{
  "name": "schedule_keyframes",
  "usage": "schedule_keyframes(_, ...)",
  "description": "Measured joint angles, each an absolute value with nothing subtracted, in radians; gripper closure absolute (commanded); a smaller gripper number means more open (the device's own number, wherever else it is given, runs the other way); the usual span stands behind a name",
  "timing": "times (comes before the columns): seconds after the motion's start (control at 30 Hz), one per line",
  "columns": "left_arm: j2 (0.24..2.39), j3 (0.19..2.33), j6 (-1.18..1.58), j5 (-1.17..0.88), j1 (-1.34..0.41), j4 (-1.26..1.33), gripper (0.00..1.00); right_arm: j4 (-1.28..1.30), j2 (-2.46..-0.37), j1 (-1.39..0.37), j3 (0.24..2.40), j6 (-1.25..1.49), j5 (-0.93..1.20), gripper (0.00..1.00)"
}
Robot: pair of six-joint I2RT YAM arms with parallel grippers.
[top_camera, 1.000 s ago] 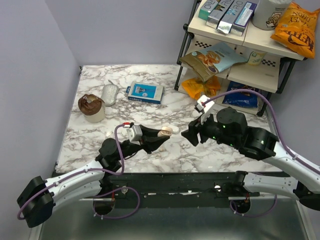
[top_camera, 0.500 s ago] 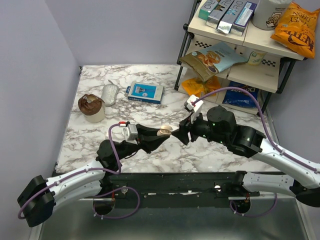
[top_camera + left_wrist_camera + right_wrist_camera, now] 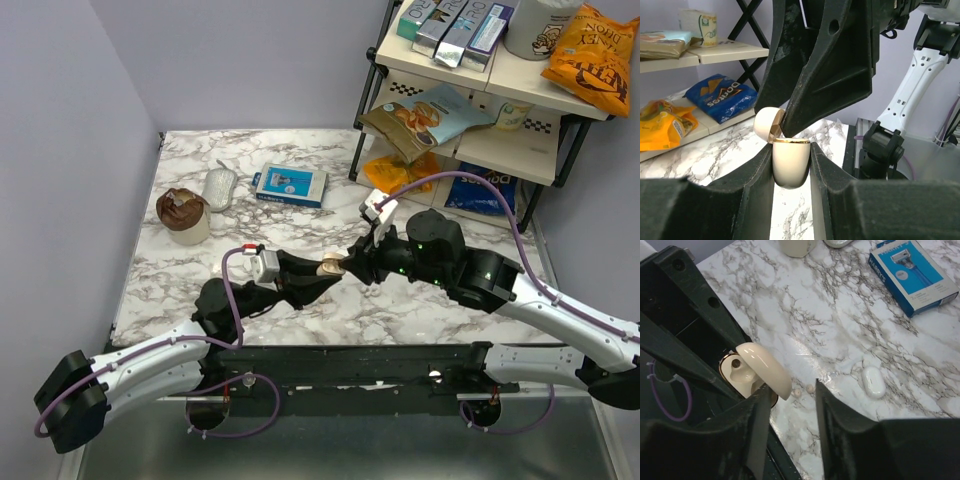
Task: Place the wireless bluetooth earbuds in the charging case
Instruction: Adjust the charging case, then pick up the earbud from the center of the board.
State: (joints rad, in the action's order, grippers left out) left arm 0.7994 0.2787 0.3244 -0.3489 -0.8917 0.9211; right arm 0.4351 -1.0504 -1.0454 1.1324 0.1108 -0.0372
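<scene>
Table [image 3: 330, 205]: marble top – the charging case [image 3: 790, 167] hangs above its near-centre, off the surface.
Shelf rack [image 3: 372, 90]: well to the right of the case and behind it, loaded with snack bags.
Right gripper [image 3: 792, 387]: meets the case from the right, its tips at the flipped-up lid [image 3: 765, 367]. Jaws parted, bare marble showing through the gap, nothing clamped between them. The lid's edge overlaps one finger tip; whether they touch I cannot tell.
Left gripper [image 3: 326, 268]: clenched on the case body – one finger pressed on each side, case upright, opening facing up.
Blue box [image 3: 289, 184]: lies flat on the marble, well behind the case and to its left.
Charging case: cream, oval, gold rim at the mouth, lid hinged open and tilted back.
White oval case [image 3: 873, 381]: on the marble to the right of the held case, well apart from it.
The wireless bluetooth earbuds [image 3: 810, 388]: two tiny pale pieces on the marble side by side, not touching, below the held case, between it and the white oval case. Not in the case.
</scene>
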Motion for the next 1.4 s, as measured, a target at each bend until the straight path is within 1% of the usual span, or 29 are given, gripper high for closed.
schedule_keyframes(0.07,0.802,0.282,0.323,-0.353,-0.892,0.914,1.0,0.432,-1.051,-1.046,1.135,0.109,-0.023,0.67)
schedule_keyframes(0.13,0.804,0.286,0.326,-0.372,-0.895,0.912,1.0,0.426,-1.051,-1.046,1.135,0.104,-0.004,0.71)
schedule_keyframes(0.17,0.805,0.286,0.327,-0.379,-0.896,0.913,1.0,0.424,-1.051,-1.046,1.135,0.102,0.006,0.74)
schedule_keyframes(0.27,0.807,0.287,0.331,-0.395,-0.897,0.917,1.0,0.423,-1.049,-1.046,1.135,0.096,0.029,0.79)
schedule_keyframes(0.37,0.811,0.287,0.337,-0.406,-0.897,0.928,1.0,0.424,-1.043,-1.046,1.135,0.089,0.042,0.82)
schedule_keyframes(0.53,0.821,0.295,0.342,-0.423,-0.897,0.934,1.0,0.435,-1.034,-1.046,1.135,0.074,0.05,0.83)
schedule_keyframes(0.6,0.826,0.3,0.342,-0.428,-0.897,0.932,1.0,0.439,-1.031,-1.046,1.135,0.068,0.05,0.8)
schedule_keyframes(0.63,0.828,0.3,0.342,-0.43,-0.897,0.931,1.0,0.442,-1.031,-1.046,1.135,0.066,0.05,0.77)
schedule_keyframes(0.67,0.828,0.3,0.342,-0.432,-0.897,0.929,1.0,0.444,-1.03,-1.046,1.135,0.063,0.051,0.64)
schedule_keyframes(0.77,0.828,0.301,0.342,-0.436,-0.897,0.92,1.0,0.449,-1.031,-1.046,1.135,0.062,0.051,0.45)
schedule_keyframes(0.87,0.825,0.301,0.342,-0.447,-0.899,0.915,1.0,0.454,-1.029,-1.042,1.136,0.062,0.04,0.38)
schedule_keyframes(1.03,0.801,0.301,0.341,-0.443,-0.901,0.902,1.0,0.454,-1.022,-1.039,1.139,0.073,0.034,0.35)
schedule_keyframes(1.2,0.752,0.292,0.335,-0.411,-0.905,0.88,1.0,0.453,-0.973,-1.04,1.133,0.092,-0.002,0.35)
schedule_keyframes(1.27,0.71,0.267,0.333,-0.371,-0.905,0.878,1.0,0.423,-0.904,-1.039,1.09,0.104,-0.052,0.35)
schedule_keyframes(1.4,0.628,0.203,0.333,-0.295,-0.906,0.873,1.0,0.38,-0.744,-1.018,0.915,0.161,-0.15,0.38)
